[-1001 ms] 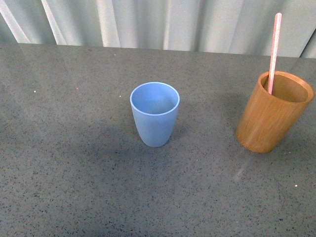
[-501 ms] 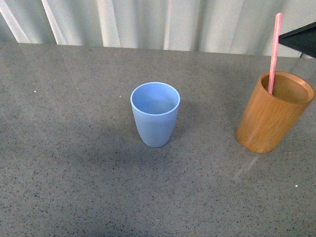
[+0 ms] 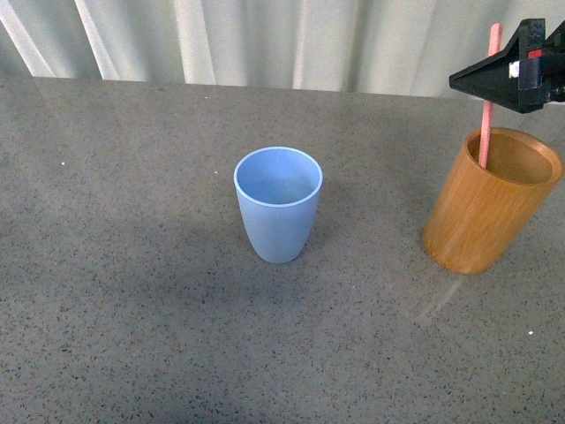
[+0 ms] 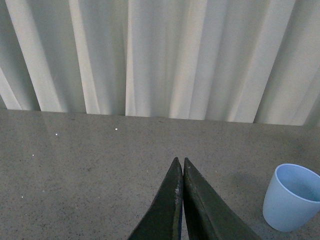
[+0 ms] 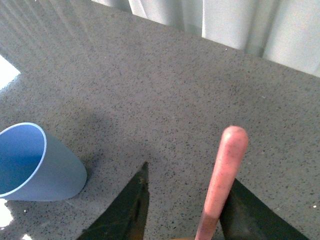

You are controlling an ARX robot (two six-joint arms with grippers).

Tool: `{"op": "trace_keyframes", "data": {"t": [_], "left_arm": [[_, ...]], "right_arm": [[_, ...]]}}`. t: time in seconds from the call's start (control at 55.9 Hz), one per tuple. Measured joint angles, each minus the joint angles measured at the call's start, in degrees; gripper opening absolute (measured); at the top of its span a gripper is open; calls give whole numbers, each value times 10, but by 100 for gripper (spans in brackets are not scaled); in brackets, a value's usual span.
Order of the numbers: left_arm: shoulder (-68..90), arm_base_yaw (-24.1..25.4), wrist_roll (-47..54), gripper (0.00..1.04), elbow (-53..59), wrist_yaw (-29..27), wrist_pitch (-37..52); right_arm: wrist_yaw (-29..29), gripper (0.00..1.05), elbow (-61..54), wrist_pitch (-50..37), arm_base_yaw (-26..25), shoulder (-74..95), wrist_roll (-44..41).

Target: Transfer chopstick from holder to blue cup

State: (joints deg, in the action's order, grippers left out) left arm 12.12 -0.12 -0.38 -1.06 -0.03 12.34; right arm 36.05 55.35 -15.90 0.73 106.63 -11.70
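Note:
The pinkish chopstick (image 3: 487, 124) stands upright in the orange-brown wooden holder (image 3: 485, 208) at the right of the grey table. My right gripper (image 3: 494, 78) is open around the chopstick's upper end. In the right wrist view the chopstick (image 5: 222, 180) rises between the spread jaws, close against one finger (image 5: 250, 210), with a wide gap to the other. The light-blue cup (image 3: 278, 203) stands empty in the middle of the table; it also shows in the right wrist view (image 5: 35, 162) and the left wrist view (image 4: 292, 197). My left gripper (image 4: 180, 162) is shut and empty above the table, left of the cup.
A pale curtain (image 3: 265, 40) hangs along the far edge of the grey speckled table (image 3: 132, 291). The cup and the holder stand well apart.
My right gripper has come in from the right edge of the front view and now sits around the top of the chopstick. The cup, holder and chopstick have not moved.

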Motion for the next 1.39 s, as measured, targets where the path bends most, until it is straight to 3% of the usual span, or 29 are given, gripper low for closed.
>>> {"op": "trace_keyframes", "data": {"t": [0.179,0.286,0.519,0.68,0.787,1.055,1.395], "left_arm": [[-20,0,0,4,0,0,-21],[-98,0,0,4,0,0,-117],[-119,0,0,4,0,0,-123],[-119,0,0,4,0,0,-123],[-119,0,0,4,0,0,-123],[-119,0,0,4,0,0,-123],[-119,0,0,4,0,0,-123]], "right_arm": [[10,3,0,2,-2,-4,13],[19,3,0,9,-12,-24,17],[42,3,8,3,-55,-100,60],[37,3,37,-66,-73,-160,152],[-1,3,33,-90,-36,-196,212],[-74,3,-19,-168,155,-128,278],[-115,3,62,-158,196,-23,273]]}}
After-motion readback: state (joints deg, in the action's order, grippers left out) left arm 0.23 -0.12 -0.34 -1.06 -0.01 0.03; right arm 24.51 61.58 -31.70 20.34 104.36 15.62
